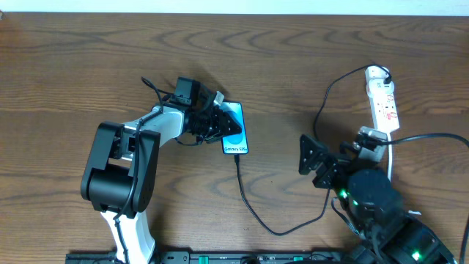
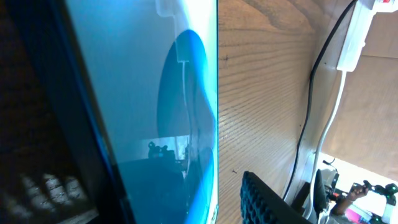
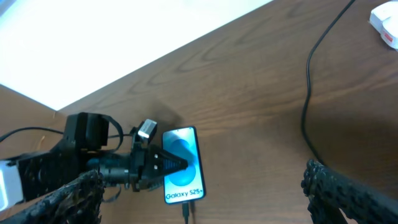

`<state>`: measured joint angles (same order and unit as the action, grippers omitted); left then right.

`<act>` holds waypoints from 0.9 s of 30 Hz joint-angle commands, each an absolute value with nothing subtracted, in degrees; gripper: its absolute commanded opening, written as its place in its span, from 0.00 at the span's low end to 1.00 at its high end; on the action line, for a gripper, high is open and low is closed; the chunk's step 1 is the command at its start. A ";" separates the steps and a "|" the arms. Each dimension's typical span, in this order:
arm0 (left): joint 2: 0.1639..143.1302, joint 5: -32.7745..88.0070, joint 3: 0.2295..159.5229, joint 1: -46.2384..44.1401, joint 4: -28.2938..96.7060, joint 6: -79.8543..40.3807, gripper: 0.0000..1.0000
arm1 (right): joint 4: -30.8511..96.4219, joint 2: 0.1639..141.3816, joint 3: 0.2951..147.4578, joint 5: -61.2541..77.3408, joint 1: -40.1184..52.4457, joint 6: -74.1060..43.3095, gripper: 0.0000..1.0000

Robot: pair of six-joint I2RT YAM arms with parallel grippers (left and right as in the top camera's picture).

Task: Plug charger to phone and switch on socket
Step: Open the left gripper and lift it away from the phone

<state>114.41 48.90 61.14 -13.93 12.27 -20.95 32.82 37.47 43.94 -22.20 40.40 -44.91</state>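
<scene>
The phone [image 1: 236, 129] lies flat on the table, its light blue screen up. My left gripper [image 1: 223, 125] reaches over it from the left, open. In the left wrist view the phone [image 2: 143, 93] fills the space between the jaws of the left gripper [image 2: 155, 199], and bare wood shows between its edge and the right finger pad [image 2: 267, 199]. The charger's black cable [image 1: 253, 213] runs from the phone's near end in a loop to the socket [image 1: 382, 95] at the far right. My right gripper [image 1: 315, 165] hovers open near the socket, with nothing between its fingers.
The socket's white cord [image 1: 390, 158] runs down past my right arm. The black cable [image 3: 308, 118] crosses the wood between phone and socket. The table's far edge [image 3: 155, 56] meets a white surface behind the phone.
</scene>
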 commanded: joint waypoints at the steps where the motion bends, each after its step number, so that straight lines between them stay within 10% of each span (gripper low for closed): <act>1: 116.79 35.07 59.96 -13.63 14.24 -20.21 0.45 | 32.03 39.59 44.51 -23.68 40.10 -47.05 0.99; 27: 116.79 18.46 64.86 -17.41 25.04 -15.09 0.50 | 30.81 47.59 44.51 -23.64 40.10 -51.44 0.99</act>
<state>112.60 30.11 67.44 -18.35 23.81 -16.78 30.30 47.57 43.94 -22.57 40.40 -50.70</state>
